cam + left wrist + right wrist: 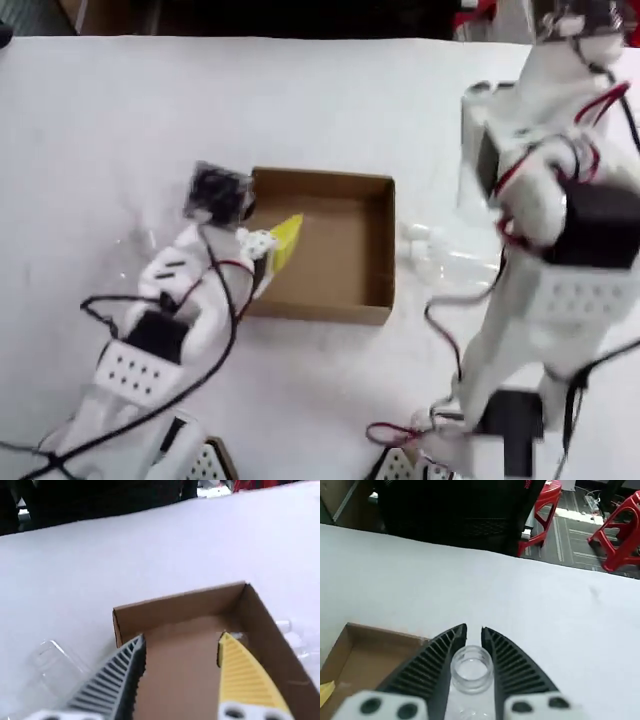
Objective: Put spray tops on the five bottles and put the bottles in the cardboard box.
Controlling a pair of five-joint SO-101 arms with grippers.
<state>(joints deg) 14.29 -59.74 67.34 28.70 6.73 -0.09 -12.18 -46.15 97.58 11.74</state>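
The cardboard box (345,300) sits open-topped at mid table, and its far wall (180,605) faces the left wrist view. My left gripper (182,639) is open, with its grey finger (117,672) and yellow finger (245,677) over the box's left side. The yellow finger (287,240) hangs inside the box. My right gripper (473,628) is shut on a clear bottle (471,669) with an open neck and no spray top, held to the right of the box (355,647). The right arm (560,240) stands tall at the right.
Clear plastic pieces (430,250) lie on the white table just right of the box, with a white-capped one (285,626) beside its wall. Another clear plastic item (50,660) lies left of the box. Cables trail from both arm bases at the front edge.
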